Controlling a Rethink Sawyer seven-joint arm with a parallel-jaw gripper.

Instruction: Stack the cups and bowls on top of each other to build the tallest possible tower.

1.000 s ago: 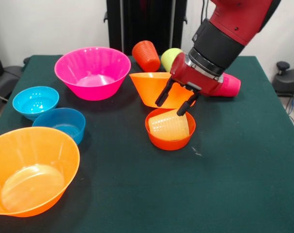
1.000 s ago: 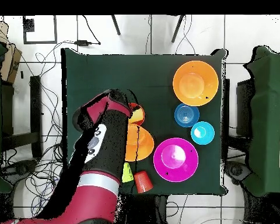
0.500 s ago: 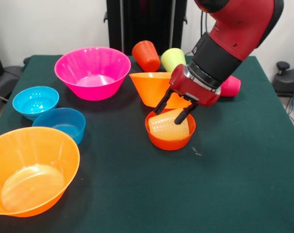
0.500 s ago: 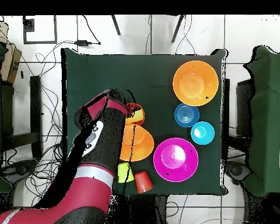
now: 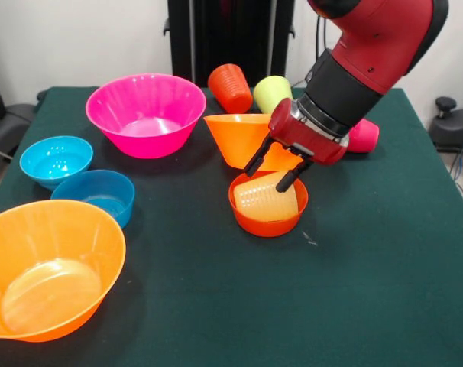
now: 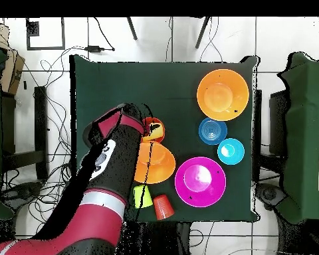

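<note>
Hovering just above the ribbed pale yellow translucent plastic cup (image 5: 267, 197), the red and black gripper (image 5: 277, 167) has its two dark fingers spread apart with nothing between them, one tip over the cup's far edge and the other near its right side. The cup lies on its side and slightly tilted inside the small red-orange translucent plastic bowl (image 5: 268, 216). To take it well, I judge the fingers should come down straddling the cup's narrow closed end and close gently, since thin ribbed plastic may flex or slip, and the lift should go straight up so the bowl is not dragged along. In the front view the large orange translucent bowl (image 5: 244, 138) stands just behind the small bowl, so there is little room on that side; the dark green table (image 5: 369, 267) is bare in front and to the picture's right. The red-pink cup (image 5: 364, 134) lies partly hidden behind the wrist, while the orange ribbed cup (image 5: 230, 86) and the lime green cup (image 5: 270, 92) rest near the far edge. The large magenta pink bowl (image 5: 146, 115), the light blue small bowl (image 5: 56, 160), the darker blue small bowl (image 5: 96, 196) and the second large orange bowl (image 5: 46, 267) lie close together.

In the overhead view the arm covers the gripper and much of the small bowl; the table's side beyond it looks bare.
</note>
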